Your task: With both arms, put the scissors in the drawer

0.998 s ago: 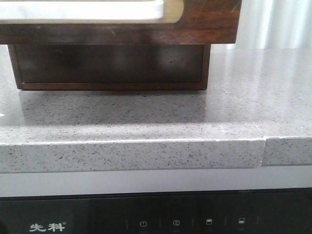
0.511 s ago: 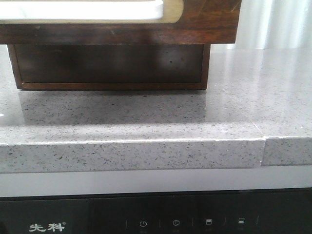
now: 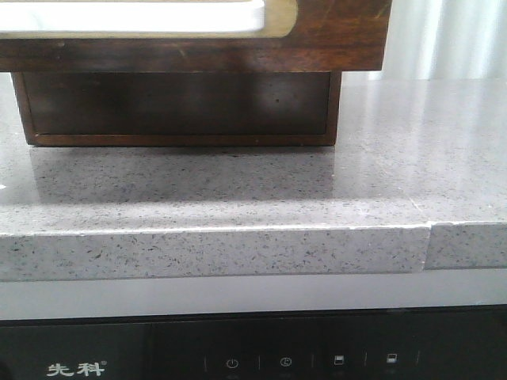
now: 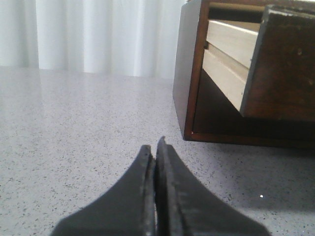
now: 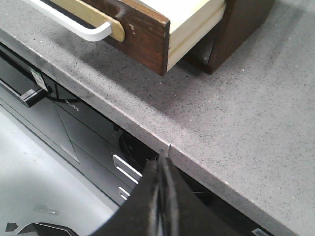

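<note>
The dark-brown wooden drawer (image 3: 333,32) with its cream-rimmed whitish panel stands pulled out of its cabinet at the top of the front view. It also shows in the left wrist view (image 4: 280,64) and in the right wrist view (image 5: 147,29), pale sides exposed. The scissors are not in view in any frame. My left gripper (image 4: 155,147) is shut and empty, low over the grey counter, to the side of the cabinet. My right gripper (image 5: 162,164) is shut and empty, above the counter's front edge. Neither gripper shows in the front view.
The brown cabinet box (image 3: 178,107) stands on the speckled grey counter (image 3: 261,190). A seam (image 3: 428,237) cuts the counter's front edge at the right. A black appliance panel (image 3: 253,356) lies below. White curtains (image 4: 93,34) hang behind.
</note>
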### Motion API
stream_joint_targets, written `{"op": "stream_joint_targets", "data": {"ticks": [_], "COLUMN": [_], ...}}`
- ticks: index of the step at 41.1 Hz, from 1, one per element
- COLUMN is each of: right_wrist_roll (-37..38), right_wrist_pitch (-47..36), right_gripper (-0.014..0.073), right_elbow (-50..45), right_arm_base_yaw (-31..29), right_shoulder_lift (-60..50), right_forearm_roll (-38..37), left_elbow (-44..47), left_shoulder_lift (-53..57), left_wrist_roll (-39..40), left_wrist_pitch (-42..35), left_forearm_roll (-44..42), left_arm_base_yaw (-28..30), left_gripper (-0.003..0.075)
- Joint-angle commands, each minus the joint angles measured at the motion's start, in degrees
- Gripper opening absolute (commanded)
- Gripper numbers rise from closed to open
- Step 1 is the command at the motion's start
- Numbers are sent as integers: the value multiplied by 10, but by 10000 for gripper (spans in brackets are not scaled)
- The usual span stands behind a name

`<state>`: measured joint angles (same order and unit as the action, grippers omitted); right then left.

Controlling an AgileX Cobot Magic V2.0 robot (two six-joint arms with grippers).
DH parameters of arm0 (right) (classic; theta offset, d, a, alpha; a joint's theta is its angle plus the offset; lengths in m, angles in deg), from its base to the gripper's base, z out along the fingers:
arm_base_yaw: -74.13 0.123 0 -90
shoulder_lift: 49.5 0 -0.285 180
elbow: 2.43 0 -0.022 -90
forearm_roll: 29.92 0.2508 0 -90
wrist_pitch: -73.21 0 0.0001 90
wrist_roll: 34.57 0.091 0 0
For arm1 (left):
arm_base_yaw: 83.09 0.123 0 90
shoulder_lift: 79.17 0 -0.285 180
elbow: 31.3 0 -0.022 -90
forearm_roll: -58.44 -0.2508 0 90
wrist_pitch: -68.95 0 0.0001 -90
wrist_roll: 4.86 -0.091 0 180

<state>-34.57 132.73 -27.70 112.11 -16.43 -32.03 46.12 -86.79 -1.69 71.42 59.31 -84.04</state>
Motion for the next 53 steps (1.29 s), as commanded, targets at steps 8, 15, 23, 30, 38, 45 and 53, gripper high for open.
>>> {"op": "stream_joint_targets", "data": {"ticks": [8, 15, 23, 30, 38, 45, 53], "right_wrist_roll": [-3, -3, -3, -3, -3, -3, -3], "right_wrist_pitch": [-40, -40, -40, -40, -40, -40, -40], "right_gripper": [-67, -67, -67, -67, -67, -67, -67], "right_elbow": [12, 12, 12, 12, 12, 12, 12], "right_arm_base_yaw": [-3, -3, -3, -3, -3, -3, -3], "right_shoulder_lift": [5, 5, 5, 5, 5, 5, 5], "right_forearm_roll": [-9, -9, -9, -9, -9, -9, -9], "left_elbow": [15, 15, 15, 15, 15, 15, 15], "left_shoulder_lift": [11, 11, 11, 11, 11, 11, 11], "left_wrist_roll": [0, 0, 0, 0, 0, 0, 0], "left_wrist_pitch": [-55, -55, -55, -55, -55, -55, -55], "left_forearm_roll": [-9, -9, -9, -9, -9, -9, -9], "left_arm_base_yaw": [1, 17, 1, 0, 0, 0, 0], "left_gripper": [-20, -20, -20, -20, -20, -20, -20]}}
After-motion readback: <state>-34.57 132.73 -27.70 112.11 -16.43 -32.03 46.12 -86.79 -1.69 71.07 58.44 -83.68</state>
